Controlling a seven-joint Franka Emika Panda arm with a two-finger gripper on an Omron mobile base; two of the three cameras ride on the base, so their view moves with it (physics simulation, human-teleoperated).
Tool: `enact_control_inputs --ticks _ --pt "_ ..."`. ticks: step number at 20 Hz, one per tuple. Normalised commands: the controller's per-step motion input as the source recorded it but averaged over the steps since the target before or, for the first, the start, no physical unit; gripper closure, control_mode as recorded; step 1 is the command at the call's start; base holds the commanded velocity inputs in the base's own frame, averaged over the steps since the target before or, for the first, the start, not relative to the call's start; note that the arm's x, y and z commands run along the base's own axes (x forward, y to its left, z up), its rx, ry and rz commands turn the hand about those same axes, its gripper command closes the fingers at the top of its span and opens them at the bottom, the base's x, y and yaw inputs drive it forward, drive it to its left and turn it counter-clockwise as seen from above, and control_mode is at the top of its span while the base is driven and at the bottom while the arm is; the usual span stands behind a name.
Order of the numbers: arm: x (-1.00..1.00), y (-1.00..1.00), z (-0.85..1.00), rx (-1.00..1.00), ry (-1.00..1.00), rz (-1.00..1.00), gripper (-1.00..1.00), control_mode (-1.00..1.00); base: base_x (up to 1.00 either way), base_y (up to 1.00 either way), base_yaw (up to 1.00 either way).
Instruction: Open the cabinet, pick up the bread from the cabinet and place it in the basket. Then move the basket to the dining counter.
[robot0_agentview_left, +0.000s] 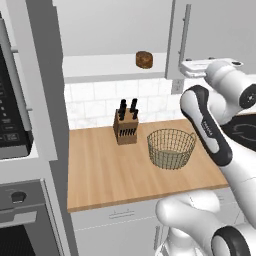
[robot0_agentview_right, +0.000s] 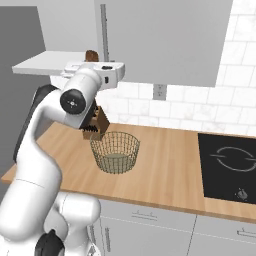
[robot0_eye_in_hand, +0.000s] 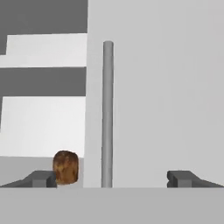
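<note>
Here, one bread (robot0_agentview_left: 144, 59) sits on the cabinet (robot0_agentview_left: 215, 30) shelf, upper centre; one basket (robot0_agentview_left: 171, 148) and one knife block (robot0_agentview_left: 125, 127) stand mid-frame on the bench (robot0_agentview_left: 110, 170). Fingers (robot0_eye_in_hand: 41, 178) spread apart, holding nothing.

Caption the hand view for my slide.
Open gripper faces the cabinet door's bar handle, with the bread on the white shelf at left.

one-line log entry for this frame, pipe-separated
gripper: open, empty, facing cabinet door handle | cabinet: left side open | bread: on shelf | basket: empty, on counter beside knife block
</note>
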Motion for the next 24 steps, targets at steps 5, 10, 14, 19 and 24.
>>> enact_control_inputs --ticks 5,10,14,19,24 --pt "0.41 0.00 0.04 0.00 -0.07 0.01 -1.00 -1.00 0.00 0.00 0.00" --pt "0.26 0.00 0.00 0.00 -0.07 0.01 -1.00 -1.00 0.00 0.00 0.00" --pt "0.41 0.00 0.00 0.00 -0.02 0.00 -1.00 -1.00 0.00 0.00 0.00" --pt "0.53 0.00 0.00 0.00 0.00 0.00 -1.00 -1.00 0.00 0.00 0.00" --pt "0.38 0.00 0.00 0.00 0.00 0.00 -1.00 -1.00 0.00 0.00 0.00"
